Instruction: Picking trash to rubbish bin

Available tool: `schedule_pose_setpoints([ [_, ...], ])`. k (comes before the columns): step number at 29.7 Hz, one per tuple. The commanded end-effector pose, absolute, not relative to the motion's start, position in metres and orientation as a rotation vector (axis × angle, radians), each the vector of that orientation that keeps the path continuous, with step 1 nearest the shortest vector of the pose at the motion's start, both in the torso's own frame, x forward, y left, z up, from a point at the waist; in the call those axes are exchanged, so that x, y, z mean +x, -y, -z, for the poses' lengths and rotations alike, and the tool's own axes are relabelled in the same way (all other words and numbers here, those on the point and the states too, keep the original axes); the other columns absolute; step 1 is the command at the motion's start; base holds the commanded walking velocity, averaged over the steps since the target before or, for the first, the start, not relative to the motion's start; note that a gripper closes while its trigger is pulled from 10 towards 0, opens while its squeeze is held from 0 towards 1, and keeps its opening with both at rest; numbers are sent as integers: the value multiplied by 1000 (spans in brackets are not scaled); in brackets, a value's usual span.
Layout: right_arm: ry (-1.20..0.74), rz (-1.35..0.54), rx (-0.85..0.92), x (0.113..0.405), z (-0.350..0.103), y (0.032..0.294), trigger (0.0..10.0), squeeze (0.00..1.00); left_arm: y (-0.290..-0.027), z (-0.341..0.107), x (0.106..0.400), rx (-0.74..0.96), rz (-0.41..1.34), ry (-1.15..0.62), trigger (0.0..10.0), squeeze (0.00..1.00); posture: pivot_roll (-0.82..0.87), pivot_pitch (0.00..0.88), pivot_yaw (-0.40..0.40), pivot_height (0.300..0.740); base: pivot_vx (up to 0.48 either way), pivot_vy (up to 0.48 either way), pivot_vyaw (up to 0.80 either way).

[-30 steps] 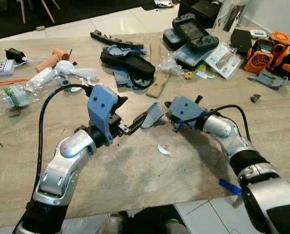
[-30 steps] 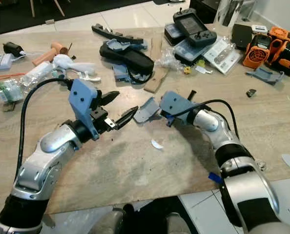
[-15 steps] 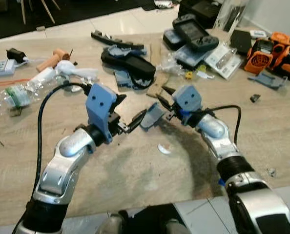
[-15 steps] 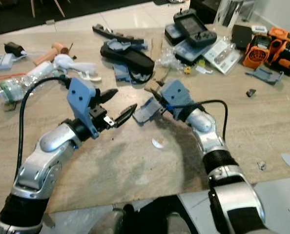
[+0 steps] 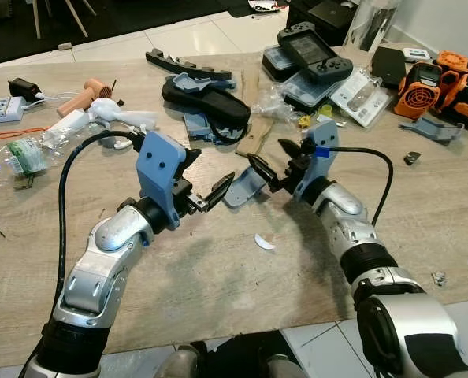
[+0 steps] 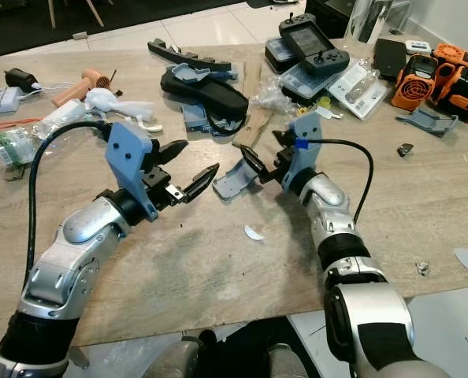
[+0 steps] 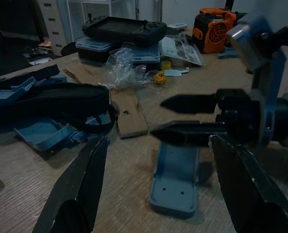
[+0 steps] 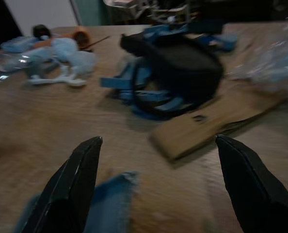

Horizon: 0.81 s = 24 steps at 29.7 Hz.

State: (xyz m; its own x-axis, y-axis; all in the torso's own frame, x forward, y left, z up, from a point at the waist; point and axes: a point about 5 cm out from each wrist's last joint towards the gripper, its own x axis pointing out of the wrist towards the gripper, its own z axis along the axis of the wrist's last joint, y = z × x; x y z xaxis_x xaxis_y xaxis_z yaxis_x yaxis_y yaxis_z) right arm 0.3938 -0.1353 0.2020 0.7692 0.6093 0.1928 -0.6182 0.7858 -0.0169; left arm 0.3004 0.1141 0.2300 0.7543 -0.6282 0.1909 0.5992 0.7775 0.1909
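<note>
A small pale-blue plastic piece (image 5: 244, 187) lies flat on the wooden table (image 5: 218, 276), between my two grippers. My left gripper (image 5: 210, 175) is open, its fingertips just left of the piece and a little above the table. In the left wrist view the piece (image 7: 175, 177) lies between the left fingers (image 7: 81, 189), with nothing gripped. My right gripper (image 5: 272, 157) is open and points left. Its lower finger hovers over the piece's far right edge; I cannot tell whether it touches. The right wrist view shows the piece (image 8: 110, 204) blurred by its fingers (image 8: 71, 184).
A white scrap (image 5: 264, 242) lies just in front of the piece. Behind it are a cardboard strip (image 5: 254, 138), a black case (image 5: 206, 102) and blue parts. A crushed bottle (image 5: 21, 153) lies far left, consoles (image 5: 313, 51) and orange devices (image 5: 431, 83) far right.
My right gripper, still low beside the blue piece, has rolled to stand upright with fingers spread. The left gripper and the piece stayed about where they were.
</note>
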Motion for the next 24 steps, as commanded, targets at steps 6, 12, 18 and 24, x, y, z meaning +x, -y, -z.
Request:
schedule_pose_setpoints([
  [6,75,-769,46,392,-188,117,10000,714,-117,-228,298,126,655,248,10000,0,75,279,33,740,0,0,0],
  [12,-59,-752,-6,393,-175,109,10000,0,-111,-227,291,130,729,245,10000,0,78,284,34,740,0,0,0],
  [18,-149,-729,2,396,-173,100,10000,0,-105,-228,286,147,785,248,10000,0,78,283,34,740,0,0,0],
  [24,-196,-758,8,397,-176,93,10000,0,-105,-227,286,151,793,245,10000,0,79,282,32,740,0,0,0],
])
